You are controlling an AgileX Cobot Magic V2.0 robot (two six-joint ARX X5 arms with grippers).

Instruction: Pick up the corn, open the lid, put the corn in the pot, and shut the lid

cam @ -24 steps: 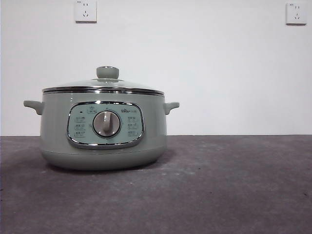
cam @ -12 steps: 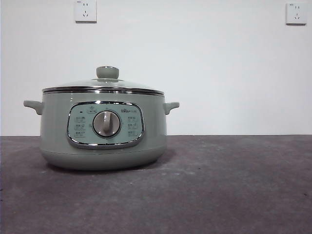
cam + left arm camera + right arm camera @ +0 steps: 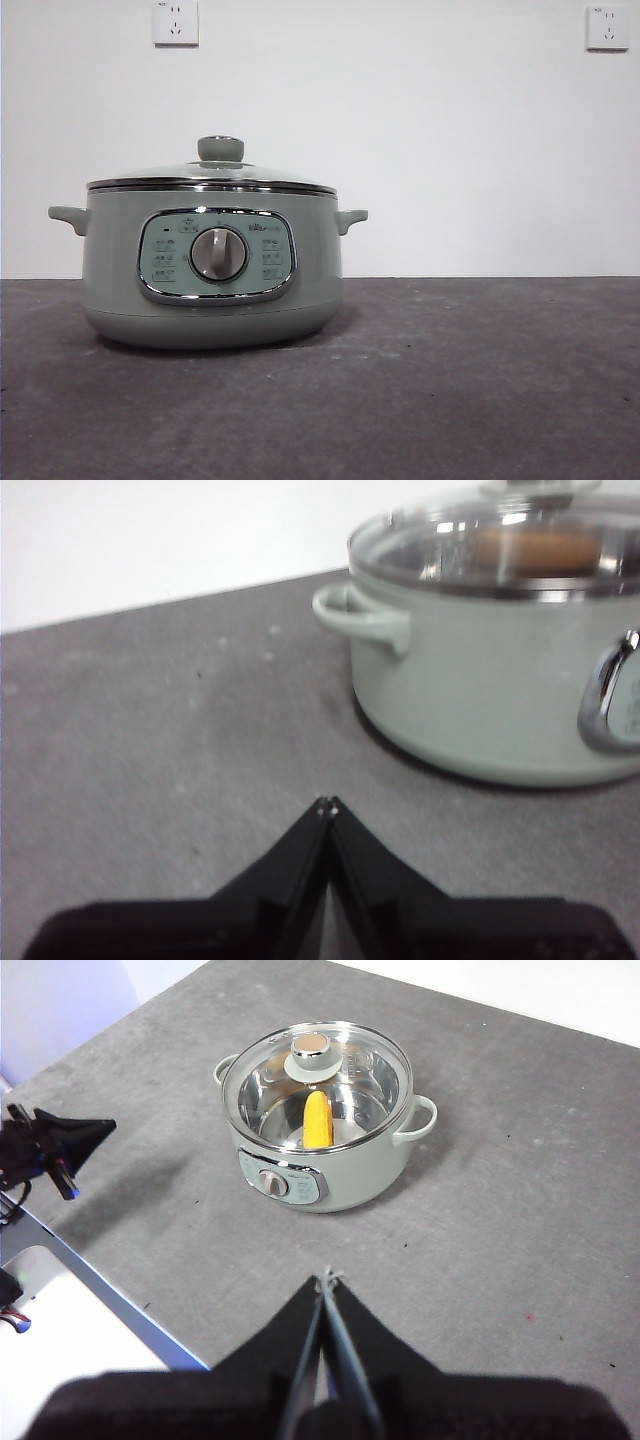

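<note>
The sage-green pot (image 3: 212, 265) stands on the table, left of centre in the front view, and also shows as the pot (image 3: 330, 1165) and the pot (image 3: 480, 700) in the wrist views. The glass lid (image 3: 212, 178) sits closed on it, knob up; lid (image 3: 318, 1072). Through the glass the yellow corn (image 3: 317, 1120) lies inside the pot, seen as an orange blur, corn (image 3: 530, 550). My left gripper (image 3: 327, 804) is shut and empty, low beside the pot's side handle. My right gripper (image 3: 327, 1278) is shut and empty, high above the table, well back from the pot.
The grey table (image 3: 480, 380) stretches to the right of the pot. Its near edge and a metal frame (image 3: 90, 1280) show in the right wrist view. The other arm (image 3: 55, 1145) shows there beside the pot. Two wall sockets (image 3: 176, 22) are on the white wall.
</note>
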